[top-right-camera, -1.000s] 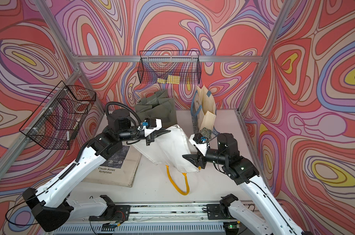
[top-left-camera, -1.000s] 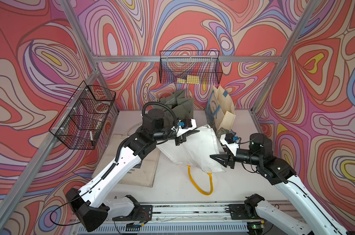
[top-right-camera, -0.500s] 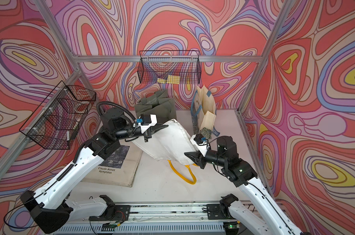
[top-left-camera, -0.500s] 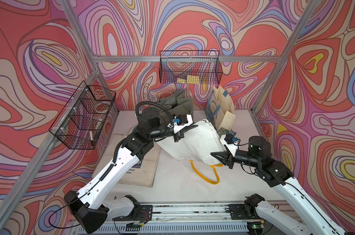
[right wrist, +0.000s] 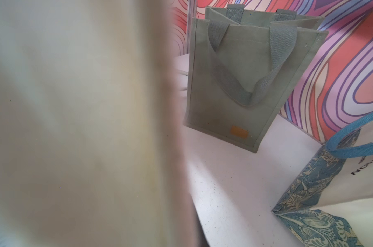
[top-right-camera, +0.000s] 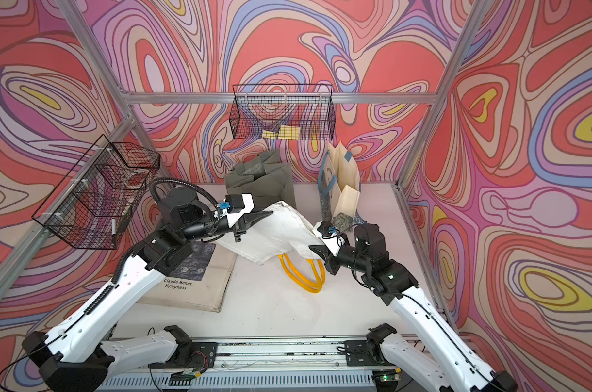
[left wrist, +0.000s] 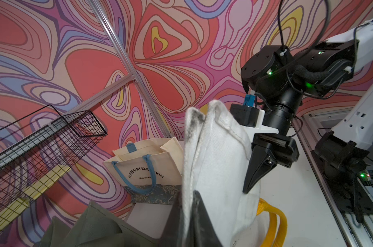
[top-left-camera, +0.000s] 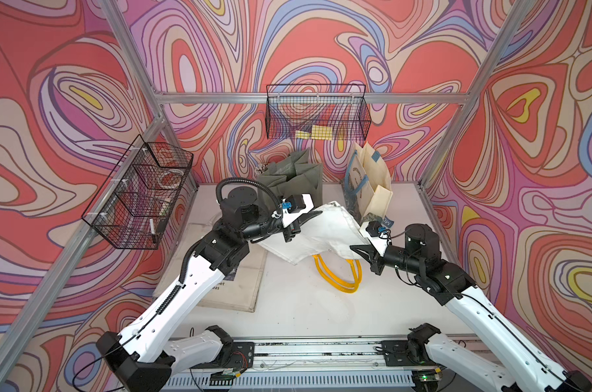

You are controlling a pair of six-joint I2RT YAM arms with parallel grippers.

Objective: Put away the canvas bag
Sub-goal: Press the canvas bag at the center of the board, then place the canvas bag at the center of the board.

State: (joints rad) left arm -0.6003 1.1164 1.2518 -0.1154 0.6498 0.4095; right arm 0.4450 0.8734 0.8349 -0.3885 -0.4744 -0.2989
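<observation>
The right gripper [top-left-camera: 354,248] is pinching the near edge of the white canvas bag [top-left-camera: 325,232], jaws closed on cloth. Farther back, the left gripper [top-left-camera: 316,214] is clamping its upper corner, holding it above the table [top-left-camera: 298,312], before the green bag [top-left-camera: 296,178].

Robot lab test cell: aluminium frame [top-left-camera: 220,98], swirl-printed walls [top-left-camera: 67,101], arm-mounting rail [top-left-camera: 321,349].

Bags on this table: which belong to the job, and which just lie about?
In the job:
white canvas bag
left gripper and right gripper, both clamped on it

Lying about:
green bag
cream blue-handled bag
flat Monet tote
</observation>
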